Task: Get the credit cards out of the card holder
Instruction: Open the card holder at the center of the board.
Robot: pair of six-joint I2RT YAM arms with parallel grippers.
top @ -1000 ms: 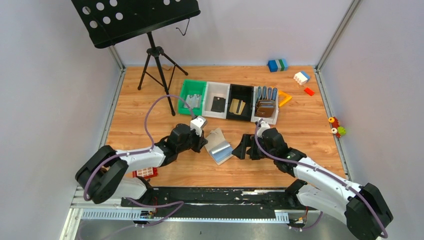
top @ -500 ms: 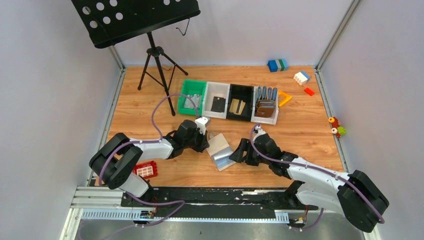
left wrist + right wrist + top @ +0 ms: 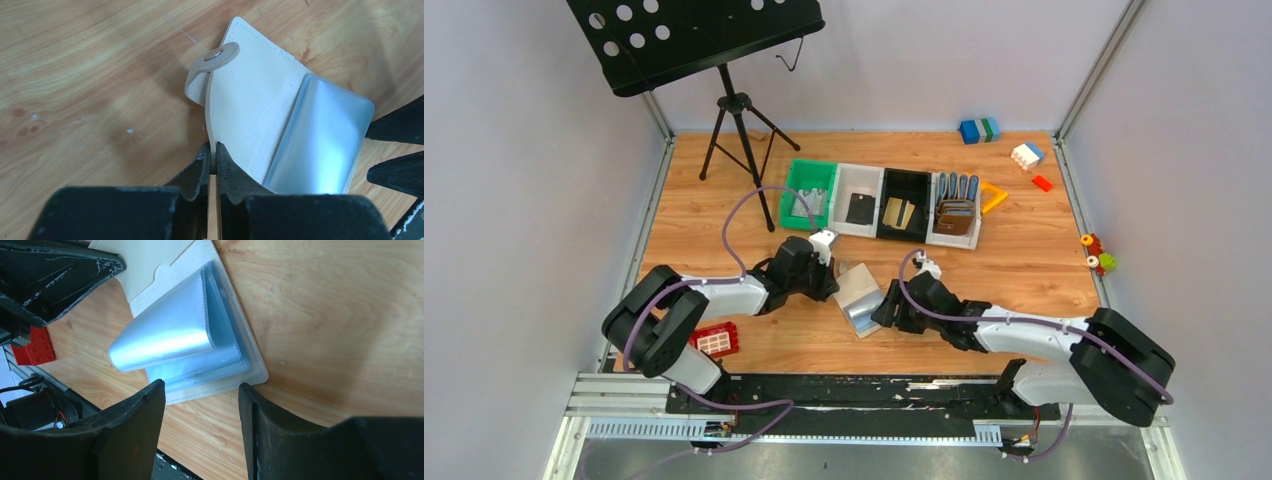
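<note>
The pale grey-beige card holder (image 3: 861, 295) lies open on the wood, strap tab (image 3: 215, 56) at its far corner. Its blue-grey plastic sleeves (image 3: 170, 330) fan upward; I cannot tell whether a card sits inside them. My left gripper (image 3: 212, 150) is shut on the edge of the holder's beige flap (image 3: 250, 100). My right gripper (image 3: 200, 387) stands open just off the holder's near corner, with bare wood between its fingers. A black credit card (image 3: 860, 208), gold ones (image 3: 899, 213) and silvery grey ones (image 3: 809, 205) lie in bins behind.
A row of bins (image 3: 884, 182) spans the table's middle; the rightmost holds brown wallets (image 3: 955, 215). A music stand's tripod (image 3: 739, 130) stands at back left. A red brick (image 3: 714, 342) lies near the left arm's base. Toy blocks (image 3: 979, 130) sit at back right.
My right arm has reached left up to the card holder and its jaws have narrowed. My left gripper came down slightly with the flap, and the holder lies flatter.
</note>
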